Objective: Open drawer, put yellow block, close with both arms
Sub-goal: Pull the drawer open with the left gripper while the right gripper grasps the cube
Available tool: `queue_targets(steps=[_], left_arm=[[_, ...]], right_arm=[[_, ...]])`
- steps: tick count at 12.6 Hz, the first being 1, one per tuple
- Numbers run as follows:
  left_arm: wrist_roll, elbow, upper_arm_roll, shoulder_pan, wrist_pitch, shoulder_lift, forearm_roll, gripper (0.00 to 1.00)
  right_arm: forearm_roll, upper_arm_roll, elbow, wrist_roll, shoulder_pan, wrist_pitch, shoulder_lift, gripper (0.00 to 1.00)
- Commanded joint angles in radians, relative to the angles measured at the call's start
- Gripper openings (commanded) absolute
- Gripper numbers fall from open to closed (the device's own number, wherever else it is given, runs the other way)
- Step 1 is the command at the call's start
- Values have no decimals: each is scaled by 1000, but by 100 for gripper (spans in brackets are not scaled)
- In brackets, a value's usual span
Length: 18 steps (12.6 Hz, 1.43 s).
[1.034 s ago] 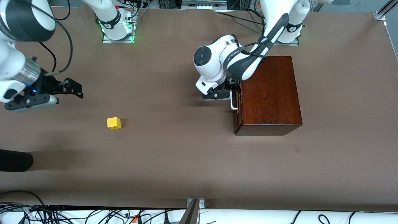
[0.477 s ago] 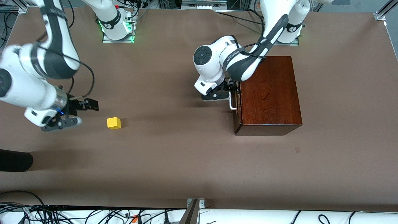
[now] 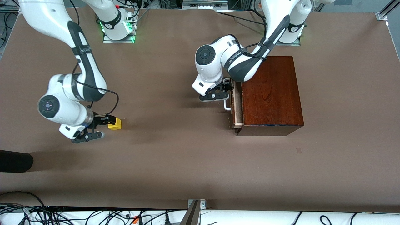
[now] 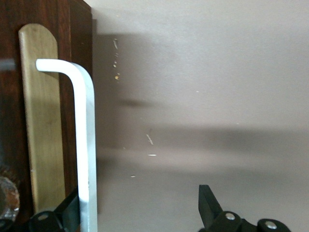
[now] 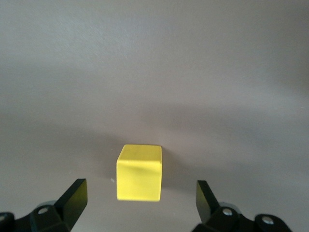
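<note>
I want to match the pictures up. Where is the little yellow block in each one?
Front view: the yellow block sits on the brown table toward the right arm's end, beside the right tool.
Left wrist view: not in it; only the drawer's white handle shows.
Right wrist view: the block lies between the open fingers.
Shared landmark: the brown table.

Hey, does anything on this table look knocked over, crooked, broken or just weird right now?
Nothing stands out. The drawer is slightly open, straight in its box; the yellow block sits flat and whole on the table.
</note>
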Motion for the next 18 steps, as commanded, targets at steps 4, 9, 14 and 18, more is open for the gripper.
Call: queue_targets(steps=[4, 9, 14, 18], left_arm=[[-25, 124, -4, -49, -2, 90, -27, 100], [-59, 190, -5, -65, -4, 121, -28, 100], [-47, 205, -4, -62, -10, 118, -44, 100], [-38, 210, 1, -51, -105, 90, -34, 100]], right_arm=[[42, 11, -75, 2, 3, 77, 17, 100], [42, 11, -106, 2, 3, 120, 40, 78], [41, 9, -92, -1, 0, 111, 42, 19], [36, 12, -40, -18, 5, 53, -7, 18]])
